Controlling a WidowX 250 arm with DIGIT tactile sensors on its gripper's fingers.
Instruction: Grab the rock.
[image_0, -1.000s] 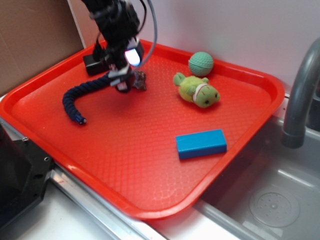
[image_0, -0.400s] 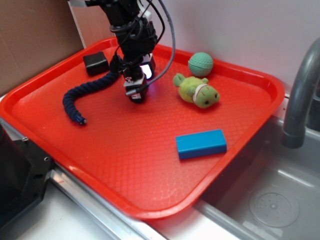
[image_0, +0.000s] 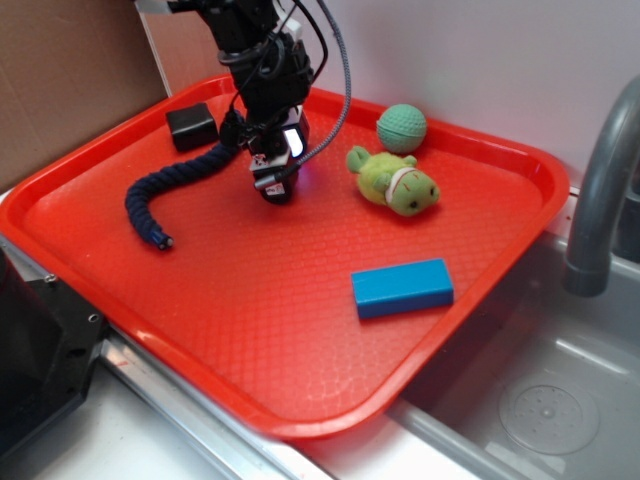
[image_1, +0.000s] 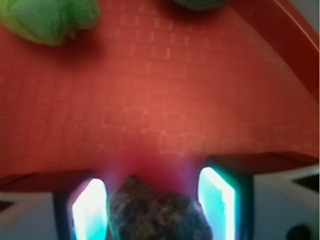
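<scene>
On a red tray (image_0: 300, 380) beside a sink, the WidowX gripper (image_0: 275, 190) stands nose-down over the rock (image_1: 157, 212), which the wrist view shows lying directly between the two lit fingers (image_1: 90, 210). The jaws are spread apart: the left pad sits against the stone, and so does the right pad, so the grab looks made. The rock fills most of the space between the fingers; its long axis cannot be told from the part visible. From the outside view the stone is hidden under the gripper. Also on the tray: a dark blue rope (image_0: 165, 195) and a black cube (image_0: 191, 127) to the gripper's far side, a green plush toy (image_0: 393, 181) and green ball (image_0: 402, 128) ahead of the fingers, and a blue block (image_0: 402, 287).
</scene>
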